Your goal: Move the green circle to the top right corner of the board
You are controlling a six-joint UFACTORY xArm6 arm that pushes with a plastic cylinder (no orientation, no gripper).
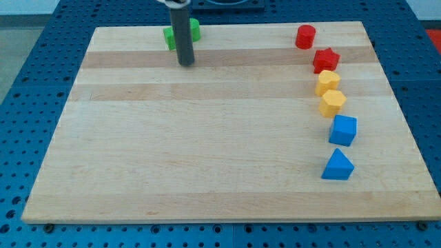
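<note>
A green block (193, 31) sits near the top edge of the wooden board (207, 151), left of centre. The rod hides much of it, so its shape is unclear. My tip (186, 63) rests on the board just below the green block, at its lower middle. The rod rises from the tip across the block to the view's top. Another green block shows right of the rod.
Down the right side runs a line of blocks: a red cylinder (305, 36), a red star (326, 60), two yellow blocks (328, 82) (333, 102), a blue cube (343, 129) and a blue triangle (337, 165). A blue pegboard table (27, 83) surrounds the board.
</note>
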